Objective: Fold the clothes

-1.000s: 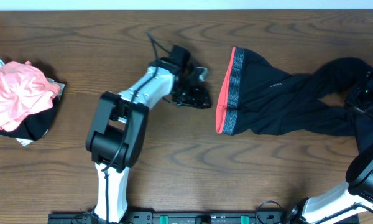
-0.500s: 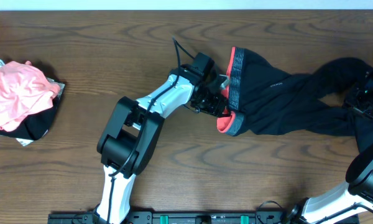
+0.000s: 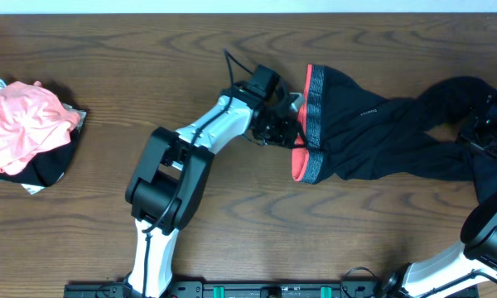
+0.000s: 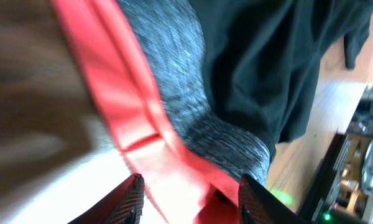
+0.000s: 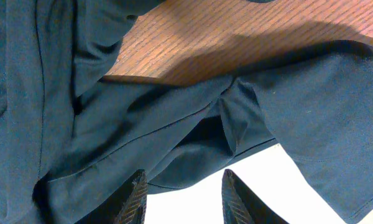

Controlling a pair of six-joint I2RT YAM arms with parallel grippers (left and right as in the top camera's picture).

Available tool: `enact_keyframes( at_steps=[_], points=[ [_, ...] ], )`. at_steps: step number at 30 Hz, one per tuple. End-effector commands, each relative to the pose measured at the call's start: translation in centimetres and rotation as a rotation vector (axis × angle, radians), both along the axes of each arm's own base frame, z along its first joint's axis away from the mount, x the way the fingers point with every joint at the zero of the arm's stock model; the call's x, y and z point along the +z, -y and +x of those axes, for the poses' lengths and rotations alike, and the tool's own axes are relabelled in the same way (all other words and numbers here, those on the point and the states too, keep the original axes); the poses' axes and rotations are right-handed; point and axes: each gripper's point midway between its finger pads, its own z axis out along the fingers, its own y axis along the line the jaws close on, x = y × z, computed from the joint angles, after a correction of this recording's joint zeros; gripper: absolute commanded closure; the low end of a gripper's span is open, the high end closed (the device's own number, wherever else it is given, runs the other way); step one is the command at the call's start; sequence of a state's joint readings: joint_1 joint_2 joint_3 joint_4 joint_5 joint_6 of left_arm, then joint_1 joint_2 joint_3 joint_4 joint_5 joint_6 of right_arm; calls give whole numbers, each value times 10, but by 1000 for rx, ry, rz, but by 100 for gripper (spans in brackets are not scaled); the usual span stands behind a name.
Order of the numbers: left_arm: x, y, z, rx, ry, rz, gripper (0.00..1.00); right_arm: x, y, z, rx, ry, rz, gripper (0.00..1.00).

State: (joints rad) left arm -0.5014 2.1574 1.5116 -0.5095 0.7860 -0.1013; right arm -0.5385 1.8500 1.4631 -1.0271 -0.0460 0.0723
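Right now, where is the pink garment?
In the overhead view, the pink garment lies bunched at the table's left edge, atop a dark cloth.

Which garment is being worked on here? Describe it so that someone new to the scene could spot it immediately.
The right half of the wooden table holds black leggings, spread out with the legs trailing to the right edge. Unlike the crumpled pink-and-black pile at the far left, they have a grey waistband edged in coral.

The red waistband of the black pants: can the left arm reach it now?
Probably yes: the left end effector sits open at the waistband, red edge between its fingers, nothing covering it.
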Motion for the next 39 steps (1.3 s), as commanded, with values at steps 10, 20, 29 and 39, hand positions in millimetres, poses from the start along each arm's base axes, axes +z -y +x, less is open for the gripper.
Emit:
enact_keyframes(
  at_steps=[10,20,29,39],
  points=[
    [25,19,-28,-34,-56,0,50,4,-5,2,-6,16,2,62],
    [25,48,-59,-82,-92,14,50,4,-4,2,-6,18,2,62],
    [33,46,-32,-45,-14,-33,94,4,-6,0,-5,9,10,63],
    [92,-60,62,259,150,-29,94,1,-20,-25,-9,-91,69,60]
  ],
)
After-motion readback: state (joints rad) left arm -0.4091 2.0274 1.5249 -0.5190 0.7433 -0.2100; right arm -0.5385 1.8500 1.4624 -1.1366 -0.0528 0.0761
